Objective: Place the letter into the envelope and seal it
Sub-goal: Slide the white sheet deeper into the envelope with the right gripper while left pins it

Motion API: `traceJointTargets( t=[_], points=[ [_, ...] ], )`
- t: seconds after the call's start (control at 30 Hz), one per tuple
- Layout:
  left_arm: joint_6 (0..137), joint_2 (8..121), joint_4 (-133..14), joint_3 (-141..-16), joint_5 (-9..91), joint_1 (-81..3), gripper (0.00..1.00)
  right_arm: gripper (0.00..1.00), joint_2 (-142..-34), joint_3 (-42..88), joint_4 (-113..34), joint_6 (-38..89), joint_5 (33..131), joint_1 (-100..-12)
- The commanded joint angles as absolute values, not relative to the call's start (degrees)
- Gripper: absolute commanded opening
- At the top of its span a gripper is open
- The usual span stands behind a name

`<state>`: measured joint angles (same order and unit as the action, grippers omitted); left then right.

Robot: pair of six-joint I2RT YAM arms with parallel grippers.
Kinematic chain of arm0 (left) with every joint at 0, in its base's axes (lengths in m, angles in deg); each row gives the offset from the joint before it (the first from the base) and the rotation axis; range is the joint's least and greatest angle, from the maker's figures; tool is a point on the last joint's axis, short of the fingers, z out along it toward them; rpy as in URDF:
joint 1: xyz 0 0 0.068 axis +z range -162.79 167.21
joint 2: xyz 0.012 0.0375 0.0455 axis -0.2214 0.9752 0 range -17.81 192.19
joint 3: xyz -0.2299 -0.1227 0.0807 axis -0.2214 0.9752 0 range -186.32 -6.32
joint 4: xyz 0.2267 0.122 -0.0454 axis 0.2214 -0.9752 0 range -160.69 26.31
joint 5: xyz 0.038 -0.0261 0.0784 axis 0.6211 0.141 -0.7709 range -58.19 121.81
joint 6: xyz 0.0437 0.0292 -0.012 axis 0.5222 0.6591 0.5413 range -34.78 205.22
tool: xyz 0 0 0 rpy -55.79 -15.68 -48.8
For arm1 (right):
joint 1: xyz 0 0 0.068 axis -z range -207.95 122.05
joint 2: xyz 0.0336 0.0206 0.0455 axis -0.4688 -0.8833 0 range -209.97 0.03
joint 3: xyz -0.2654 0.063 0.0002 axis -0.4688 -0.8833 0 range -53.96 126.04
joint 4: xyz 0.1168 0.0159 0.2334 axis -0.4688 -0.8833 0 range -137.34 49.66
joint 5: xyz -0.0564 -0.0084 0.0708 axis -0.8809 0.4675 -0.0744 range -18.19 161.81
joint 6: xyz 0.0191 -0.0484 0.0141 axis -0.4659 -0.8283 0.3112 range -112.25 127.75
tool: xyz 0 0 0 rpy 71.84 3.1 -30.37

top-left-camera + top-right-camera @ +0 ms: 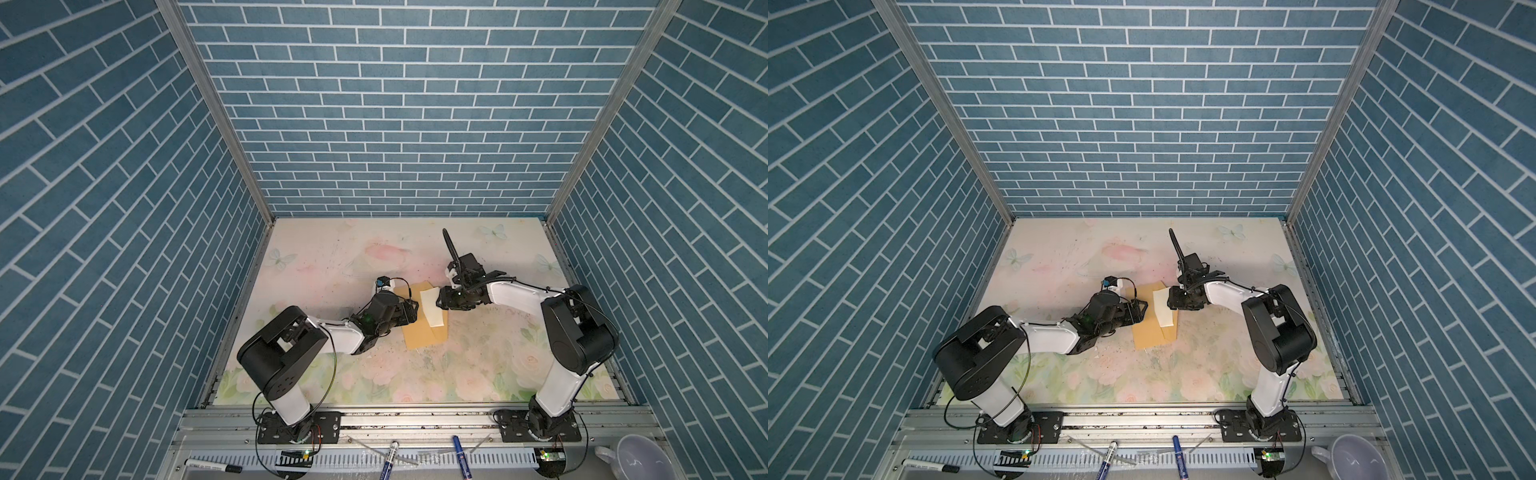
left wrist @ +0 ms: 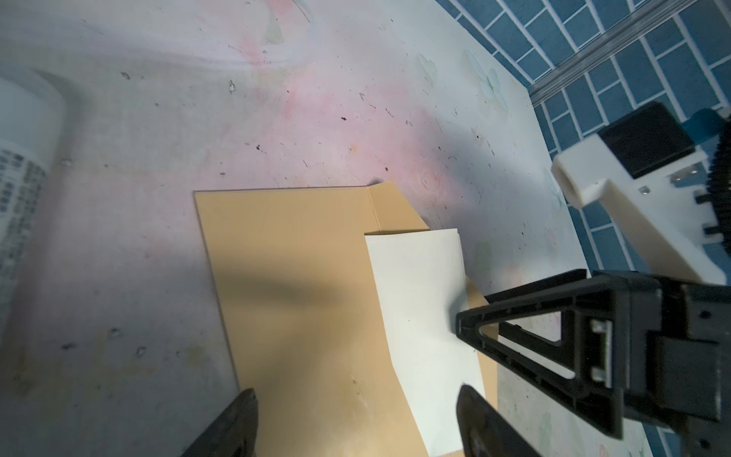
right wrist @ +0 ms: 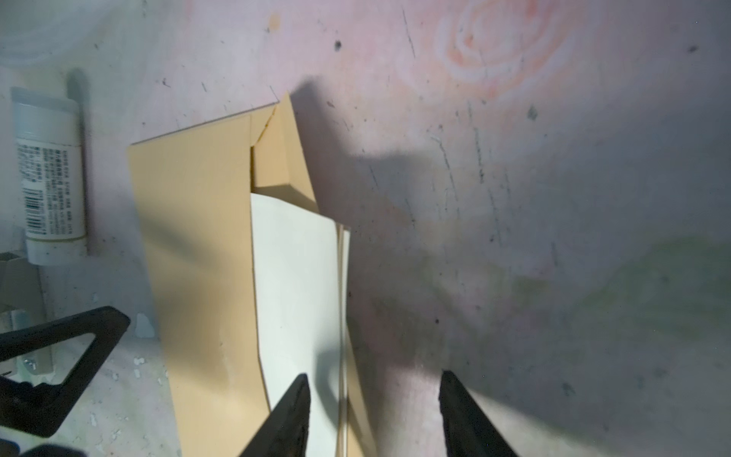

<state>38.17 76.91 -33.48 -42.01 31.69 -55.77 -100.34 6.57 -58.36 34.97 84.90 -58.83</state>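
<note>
Cream folded letter point(image 1: 432, 311) half-tucked in tan envelope point(image 1: 415, 337), protruding at 3 o'clock. Left gripper point(image 2: 356, 391) wide open, empty; right gripper point(image 3: 374, 375) part-open, possibly touching letter.

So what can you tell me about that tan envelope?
The envelope is plain tan kraft paper, rectangular, and lies flat near the middle of the floral table. Its flap is open, creased along the mouth and lifted slightly at one corner. The cream letter seems partly slid into the mouth, with the rest lying out over the flap. No writing or mark shows on the side facing up.
</note>
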Motion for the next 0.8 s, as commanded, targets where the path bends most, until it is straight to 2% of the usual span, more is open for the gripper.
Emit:
traceJointTargets(
  t=[0.0,0.2,0.3,0.4,0.77],
  points=[
    [39.5,74.6,-37.3,-41.0,29.9,-55.5,0.80,0.54,-94.2,5.4,-59.4,35.8,83.8,-59.1],
    [39.0,74.2,-41.0,-41.5,29.1,-55.5,0.81,0.55,-90.2,4.9,-60.2,37.1,83.3,-60.4],
    [38.0,74.6,-41.7,-41.8,29.0,-55.5,0.87,0.55,-90.5,5.4,-60.7,37.3,82.8,-61.8],
    [37.4,74.9,-41.8,-41.8,28.8,-55.5,0.88,0.55,-91.8,6.2,-61.7,37.5,81.8,-62.8],
    [37.1,77.4,-39.6,-42.2,30.1,-55.5,0.84,0.56,-97.5,7.5,-60.8,38.1,81.1,-63.4]
  ],
)
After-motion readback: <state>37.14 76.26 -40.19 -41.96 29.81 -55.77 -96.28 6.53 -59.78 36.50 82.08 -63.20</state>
